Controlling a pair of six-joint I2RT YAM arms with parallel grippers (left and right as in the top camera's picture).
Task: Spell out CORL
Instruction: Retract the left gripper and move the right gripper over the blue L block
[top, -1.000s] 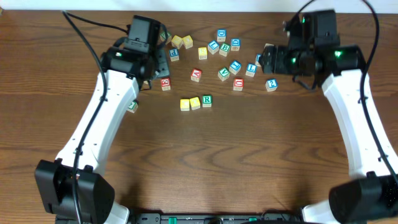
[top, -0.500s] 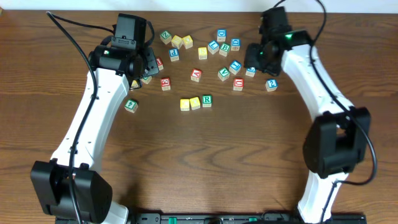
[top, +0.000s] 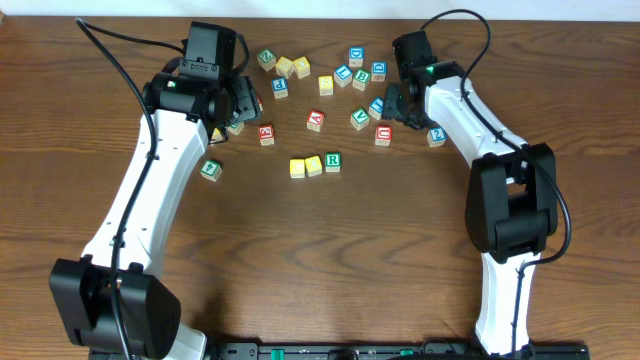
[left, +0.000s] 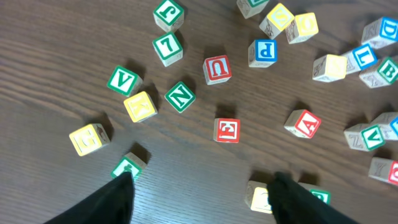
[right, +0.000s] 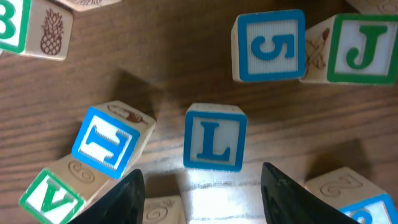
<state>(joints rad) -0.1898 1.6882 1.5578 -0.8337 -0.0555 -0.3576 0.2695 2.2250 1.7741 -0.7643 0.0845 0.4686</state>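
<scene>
Black fingers (right: 127, 199) of your right pincer (right: 202, 175) stand apart, and they hold nothing. Just past the tips, lined up with the gap, sits the small wooden cube with the blue L (right: 214, 137). It is the last letter you need. It lies flat on the brown wooden table (right: 186, 68) with the L facing up.

To do this step well, I think you should come straight down so one finger goes on each side of the L cube. Put the cube in the middle of the gap first. Watch the crooked wooden cube with the blue I (right: 112, 142). It sits near one finger and you could bump it. The wooden cube with the blue 5 (right: 268, 46) is a bit farther off. Squeeze on the flat sides, then lift straight up.

The other three letters wait in a row, well apart from the pile: two pale yellow wooden cubes (top: 298, 167) (top: 314, 165) and the white wooden cube with the green R (top: 333, 161), all close together. The L belongs just beside the R, on the side away from the yellow ones.

From above, your right arm (top: 455, 105) bends at the elbow and reaches across to the far pile, with its wrist pointing down. Your left pincer (left: 202, 186) hangs over the cubes on the other side. Its fingers are apart too, and nothing is in them.
</scene>
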